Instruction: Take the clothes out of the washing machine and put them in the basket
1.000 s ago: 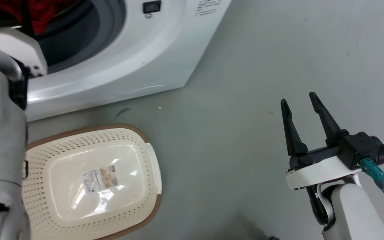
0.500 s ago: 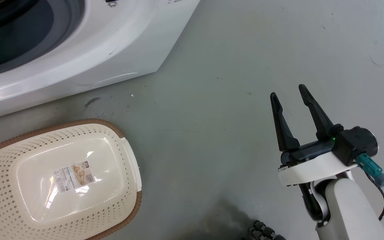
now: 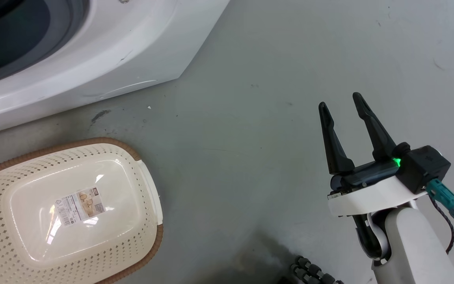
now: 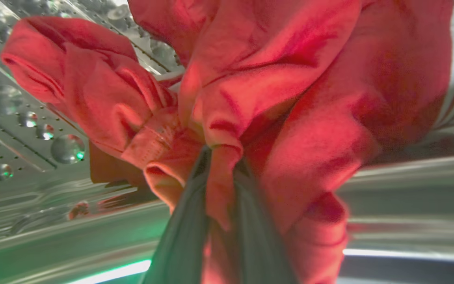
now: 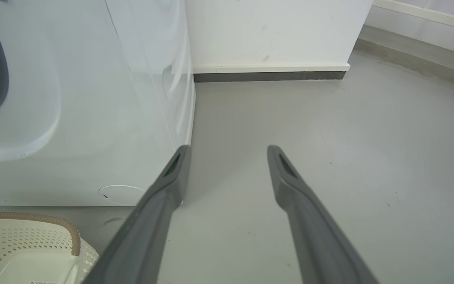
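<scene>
since the head camera has swung over the last second, the whole head view has slid. the large white front-loading washing machine (image 3: 112, 51) now sits further toward the upper left, and the pale left forearm that crossed the left edge a second ago is out of that frame. i read this as my own head turning, not as the machine or the cream perforated plastic laundry basket with the brown rim (image 3: 128, 240) moving on the grey floor (image 3: 250, 138). the basket holds nothing but the label on its bottom.

in the left wrist view the left fingers (image 4: 183, 221) are inside the perforated steel drum (image 4: 22, 118), pressed together on a fold of the bright red soft fabric clothes (image 4: 274, 79), which bunch above and around them. all the red cloth i can see is in the drum.

the right fingers (image 3: 373, 126) are spread and hold nothing, above the bare floor and well apart from the basket, much as they were a second ago.

i judge the grip made and the pull out through the door next. a trailing fold could catch on the way.
</scene>
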Tool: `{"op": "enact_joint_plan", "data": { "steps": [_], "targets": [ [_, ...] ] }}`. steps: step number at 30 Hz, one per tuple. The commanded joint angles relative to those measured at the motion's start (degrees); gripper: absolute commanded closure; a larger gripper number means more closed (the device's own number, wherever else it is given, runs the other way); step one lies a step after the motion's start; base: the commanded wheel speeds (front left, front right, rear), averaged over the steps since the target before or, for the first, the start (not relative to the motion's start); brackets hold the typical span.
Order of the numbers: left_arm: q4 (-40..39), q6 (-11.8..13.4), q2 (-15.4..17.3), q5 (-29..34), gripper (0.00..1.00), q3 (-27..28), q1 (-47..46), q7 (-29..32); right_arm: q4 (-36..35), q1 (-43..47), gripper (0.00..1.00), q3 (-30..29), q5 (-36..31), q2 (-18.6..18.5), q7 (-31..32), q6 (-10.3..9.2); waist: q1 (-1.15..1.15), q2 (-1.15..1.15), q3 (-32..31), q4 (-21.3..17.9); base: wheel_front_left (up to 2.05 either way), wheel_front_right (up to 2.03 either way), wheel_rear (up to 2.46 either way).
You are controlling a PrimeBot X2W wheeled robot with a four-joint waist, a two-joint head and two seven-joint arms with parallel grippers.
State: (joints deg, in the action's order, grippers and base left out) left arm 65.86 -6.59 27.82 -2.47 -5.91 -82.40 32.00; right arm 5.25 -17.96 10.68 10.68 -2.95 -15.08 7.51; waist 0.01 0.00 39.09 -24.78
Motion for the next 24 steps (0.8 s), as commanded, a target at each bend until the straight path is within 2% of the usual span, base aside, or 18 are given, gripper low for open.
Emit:
{"op": "enact_joint_plan", "data": {
  "steps": [1,7,14,24],
  "targets": [
    [-0.3,0.3,-0.3,-0.4,1.0,-0.1,2.9,-1.2,0.0,-1.0,0.0,-0.1,-0.1,0.1,-0.1,-0.05,-0.01,0.0,-0.3,0.2,0.0,0.0,0.0],
    [-4.8,2.2,-0.9,-0.9,1.0,-0.2,5.6,-8.0,-0.1,-1.0,0.0,-0.1,-1.0,0.1,-0.1,-0.05,-0.01,0.0,-2.3,1.3,0.0,0.0,0.0],
    [-7.4,4.0,-3.5,-3.8,1.0,1.6,12.6,-18.8,0.8,0.4,0.0,-0.4,-2.6,0.1,-0.1,-0.04,-0.01,0.0,-7.6,3.0,0.0,0.0,0.0],
    [-6.7,3.5,-7.9,-7.7,1.0,3.2,23.6,-35.5,3.4,3.6,0.0,-1.9,-6.7,0.1,-0.1,-0.04,-0.01,0.0,-18.1,7.0,0.0,0.0,0.0]
  ]
}}
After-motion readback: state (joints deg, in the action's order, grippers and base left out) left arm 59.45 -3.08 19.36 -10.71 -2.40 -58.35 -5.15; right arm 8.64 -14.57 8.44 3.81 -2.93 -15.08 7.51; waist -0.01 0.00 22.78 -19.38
